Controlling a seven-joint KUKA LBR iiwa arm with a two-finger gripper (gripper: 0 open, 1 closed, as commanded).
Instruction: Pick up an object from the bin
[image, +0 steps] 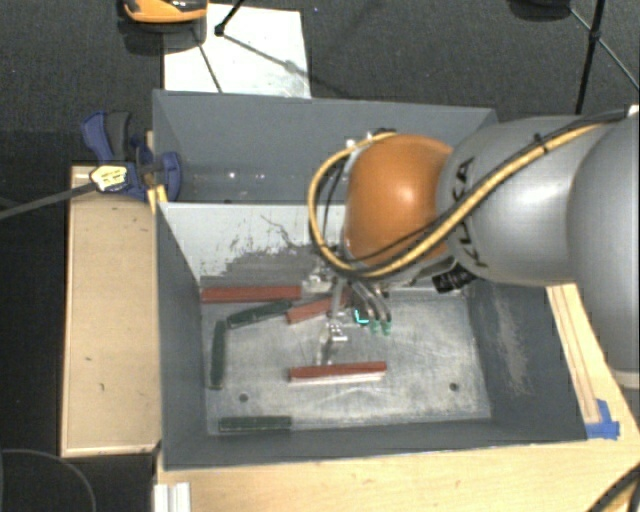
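My gripper (329, 347) hangs in the middle of the bin, its tip just above a long red-brown bar (337, 373) that lies flat and crosswise on the floor. Just left of the gripper a short brown piece (304, 313) lies against the end of a dark green stick (258, 316). Nothing shows in the gripper's grasp.
Another red-brown bar (250, 294) lies along the back left. A dark green stick (216, 356) lies lengthwise by the left wall, and a dark green bar (255, 425) sits at the front left corner. The arm's orange dome and cables hide the back middle of the bin.
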